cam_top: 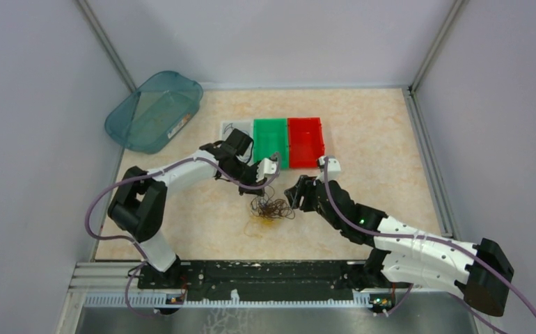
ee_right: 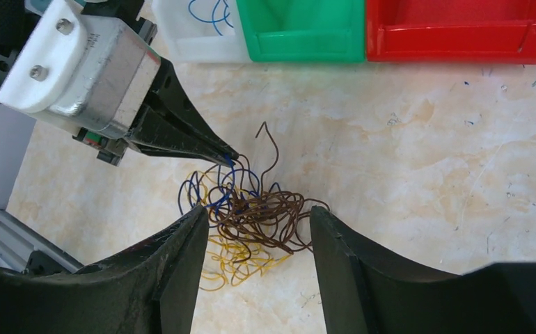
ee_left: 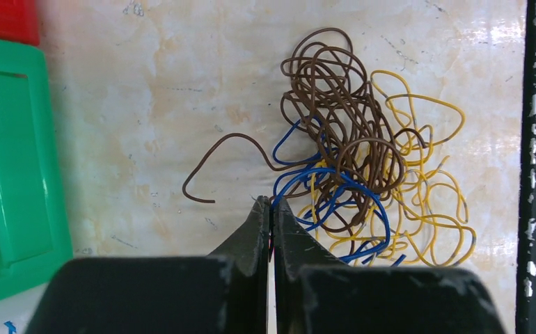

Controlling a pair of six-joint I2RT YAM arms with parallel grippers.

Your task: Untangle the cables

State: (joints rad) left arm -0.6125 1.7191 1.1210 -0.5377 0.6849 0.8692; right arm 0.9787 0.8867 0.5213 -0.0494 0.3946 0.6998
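Observation:
The cables point(cam_top: 271, 209) lie as one tangle of brown point(ee_left: 342, 104), blue point(ee_left: 363, 209) and yellow point(ee_left: 425, 209) strands on the marble tabletop. My left gripper point(ee_left: 272, 203) is at the tangle's edge nearest the bins, shut on a blue strand at its very tips; the right wrist view shows those tips point(ee_right: 229, 157) with the blue strand running into them. My right gripper point(ee_right: 258, 212) is open, held above and to the right of the brown clump point(ee_right: 265, 219). A loose brown end point(ee_left: 206, 174) sticks out toward the bins.
A white bin point(ee_right: 195, 42) holding a blue strand, a green bin point(cam_top: 271, 139) and a red bin point(cam_top: 305, 139) stand in a row behind the tangle. A teal tub point(cam_top: 155, 110) leans at the back left corner. A black rail point(cam_top: 265, 273) runs along the near edge.

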